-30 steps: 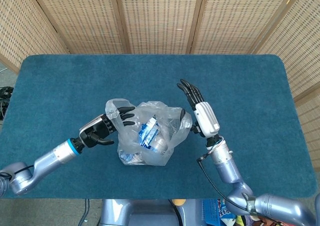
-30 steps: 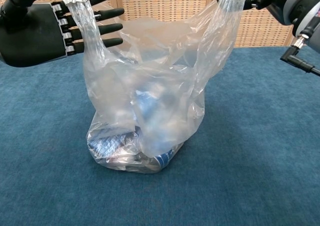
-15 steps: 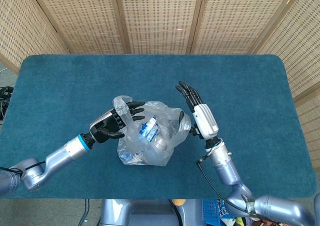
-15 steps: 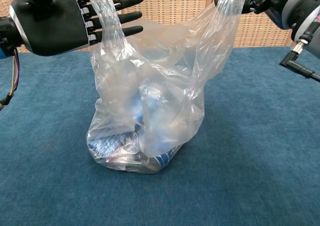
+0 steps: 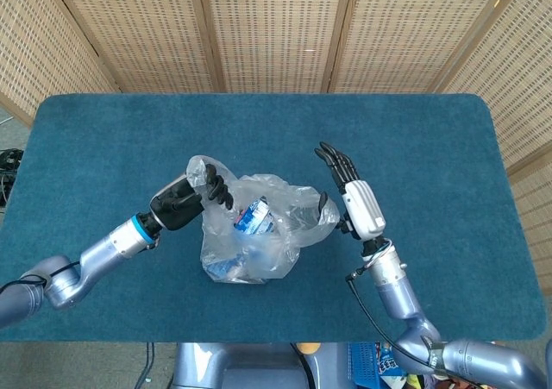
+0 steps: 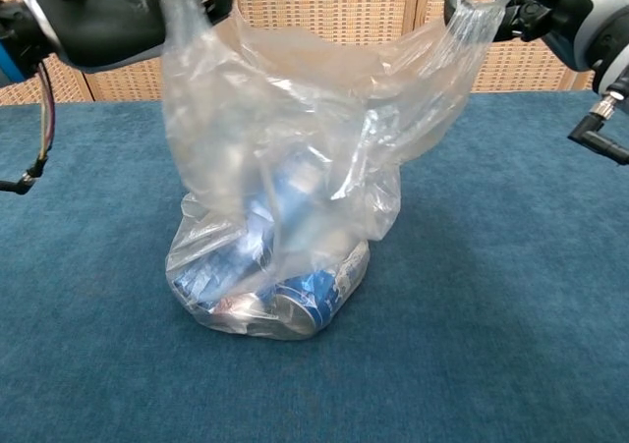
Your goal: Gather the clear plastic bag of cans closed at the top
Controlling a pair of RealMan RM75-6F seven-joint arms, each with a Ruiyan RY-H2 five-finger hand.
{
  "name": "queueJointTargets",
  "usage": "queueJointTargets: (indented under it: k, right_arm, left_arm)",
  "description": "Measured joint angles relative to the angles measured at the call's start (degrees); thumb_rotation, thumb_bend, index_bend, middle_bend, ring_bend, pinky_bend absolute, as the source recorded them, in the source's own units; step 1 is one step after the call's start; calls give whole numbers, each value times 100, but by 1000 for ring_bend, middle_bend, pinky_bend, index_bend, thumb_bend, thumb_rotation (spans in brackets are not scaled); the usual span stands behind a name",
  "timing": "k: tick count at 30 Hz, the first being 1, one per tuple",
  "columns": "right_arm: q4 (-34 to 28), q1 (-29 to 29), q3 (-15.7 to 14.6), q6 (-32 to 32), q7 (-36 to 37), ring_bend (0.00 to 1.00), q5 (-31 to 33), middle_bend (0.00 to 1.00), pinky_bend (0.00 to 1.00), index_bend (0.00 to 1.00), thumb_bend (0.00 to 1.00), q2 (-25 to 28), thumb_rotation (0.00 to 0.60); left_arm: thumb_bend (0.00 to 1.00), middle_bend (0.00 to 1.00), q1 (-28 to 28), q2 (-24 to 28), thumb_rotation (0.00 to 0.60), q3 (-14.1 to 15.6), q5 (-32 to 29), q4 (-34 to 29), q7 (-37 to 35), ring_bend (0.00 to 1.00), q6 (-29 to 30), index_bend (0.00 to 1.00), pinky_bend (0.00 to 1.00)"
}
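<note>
A clear plastic bag [image 5: 259,244] [image 6: 295,158] stands mid-table with several blue and silver cans [image 5: 255,216] [image 6: 285,301] at its bottom. Its mouth gapes, stretched between my two hands. My left hand [image 5: 183,203] [image 6: 98,11] has its fingers curled around the bag's left handle [image 5: 203,172] [image 6: 183,11] and holds it up. My right hand [image 5: 355,201] [image 6: 560,6] holds the right handle [image 5: 324,213] [image 6: 476,19] hooked over its thumb, while the other fingers point straight away from me.
The blue carpeted table [image 5: 103,139] [image 6: 511,296] stretches all around the bag. A wicker screen [image 5: 276,27] stands behind the far edge. A thin black cable [image 5: 362,307] hangs under my right forearm.
My left hand's fingers have curled shut around the left handle. My right hand has barely moved.
</note>
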Motion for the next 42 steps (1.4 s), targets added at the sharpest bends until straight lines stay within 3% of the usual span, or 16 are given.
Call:
queueJointTargets:
  k: [2, 4, 6, 8, 13, 23, 33, 42]
  right_arm:
    - [30, -19, -10, 0, 30, 0, -10, 46, 0, 0, 823, 13, 600]
    - [46, -27, -12, 2, 50, 0, -22, 46, 0, 0, 822, 21, 600]
    - [51, -36, -12, 2, 71, 0, -24, 47, 0, 0, 821, 26, 600]
    - [51, -42, -15, -1, 69, 0, -30, 48, 0, 0, 822, 39, 600]
    - [6, -73, -15, 12, 80, 0, -63, 51, 0, 0, 824, 125, 600]
    - [-334, -104, 2, 23, 114, 0, -181, 54, 0, 0, 822, 328, 600]
    - [-744, 46, 275, -12, -191, 0, -91, 56, 0, 0, 822, 422, 600]
    - [-1124, 143, 399, -70, -544, 0, 42, 57, 0, 0, 823, 572, 600]
  left_arm:
    - [267, 659, 35, -48, 571, 155, 140, 371, -108, 577, 97, 565, 579]
    - [245, 426, 83, -131, 536, 295, 196, 766, -126, 354, 104, 389, 412]
    - [232, 262, 108, -197, 527, 355, 187, 1001, -149, 213, 93, 264, 261]
    - [229, 201, 106, -263, 534, 405, 193, 1046, -132, 167, 79, 213, 205]
    - [228, 192, -5, -309, 598, 406, 248, 617, 80, 169, 132, 212, 195]
    - [255, 246, -17, -11, 600, 178, -98, -437, 935, 215, 255, 255, 231]
    - [289, 283, -32, 125, 600, 389, 249, -478, 1453, 239, 210, 305, 241]
    - [288, 278, -2, 30, 600, 416, 88, -658, 2602, 241, -10, 305, 245]
